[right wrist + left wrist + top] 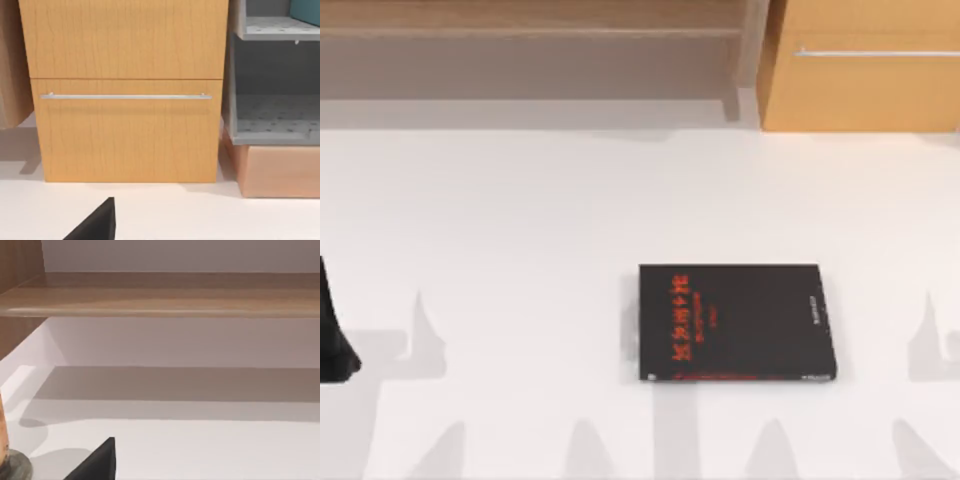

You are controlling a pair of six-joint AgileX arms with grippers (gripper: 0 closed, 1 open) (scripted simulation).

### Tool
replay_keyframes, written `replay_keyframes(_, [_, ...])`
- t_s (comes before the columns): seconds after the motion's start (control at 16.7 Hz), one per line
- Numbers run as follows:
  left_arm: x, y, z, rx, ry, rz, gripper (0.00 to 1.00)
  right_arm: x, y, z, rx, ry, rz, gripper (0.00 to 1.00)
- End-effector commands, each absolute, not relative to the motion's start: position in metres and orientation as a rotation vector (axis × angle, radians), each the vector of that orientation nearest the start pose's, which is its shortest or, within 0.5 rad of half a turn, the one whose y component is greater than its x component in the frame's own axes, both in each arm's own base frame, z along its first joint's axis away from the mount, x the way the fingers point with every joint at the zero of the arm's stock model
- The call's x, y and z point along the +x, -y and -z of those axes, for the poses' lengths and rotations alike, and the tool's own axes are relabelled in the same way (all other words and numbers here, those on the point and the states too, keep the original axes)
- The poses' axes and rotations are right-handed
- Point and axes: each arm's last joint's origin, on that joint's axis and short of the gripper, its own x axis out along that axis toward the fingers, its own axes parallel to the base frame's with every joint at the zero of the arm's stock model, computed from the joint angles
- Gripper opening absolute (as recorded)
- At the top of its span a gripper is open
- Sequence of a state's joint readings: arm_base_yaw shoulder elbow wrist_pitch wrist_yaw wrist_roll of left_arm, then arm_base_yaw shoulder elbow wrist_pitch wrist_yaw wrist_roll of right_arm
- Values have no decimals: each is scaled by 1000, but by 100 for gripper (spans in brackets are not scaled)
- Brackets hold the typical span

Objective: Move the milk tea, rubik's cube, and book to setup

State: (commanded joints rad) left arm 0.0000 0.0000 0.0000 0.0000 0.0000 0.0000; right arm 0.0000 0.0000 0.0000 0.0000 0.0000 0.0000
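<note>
Nearest me, the left arm (332, 335) sits parked at the left edge of the table (520, 250), and the left gripper (97, 465) shows as a dark wedge low in its own wrist view; I cannot tell whether it is set wide or closed. The right gripper (97, 225) shows the same dark wedge in the right wrist view, and I cannot tell its setting either. A little farther in, the book (735, 322) lies flat and cover-up, right of the table's middle and nearer the front edge than the back, with nothing touching it. It is black with red lettering, and its front-facing side also carries red print, so I take that for the spine. I judge it stiff, fairly weighty for one gripper, and likely slick on the cover. Lying flat, it leaves only its thin sides to pinch, so I would come in low at the spine or a short side, clamp across the thickness and lift slowly in case it droops or slips. At the far edge stand a wooden shelf (530, 40) on the left and a cabinet (865, 85) with a metal handle (125, 96) at the far right corner.
</note>
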Motion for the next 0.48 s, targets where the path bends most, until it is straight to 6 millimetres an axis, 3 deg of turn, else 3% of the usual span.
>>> replay_keyframes(0.3, [106,1,-160,0,0,0,100,106,1,-160,0,0,0,100])
replay_keyframes(0.48, [106,1,-160,0,0,0,100,106,3,-179,-2,29,2,100])
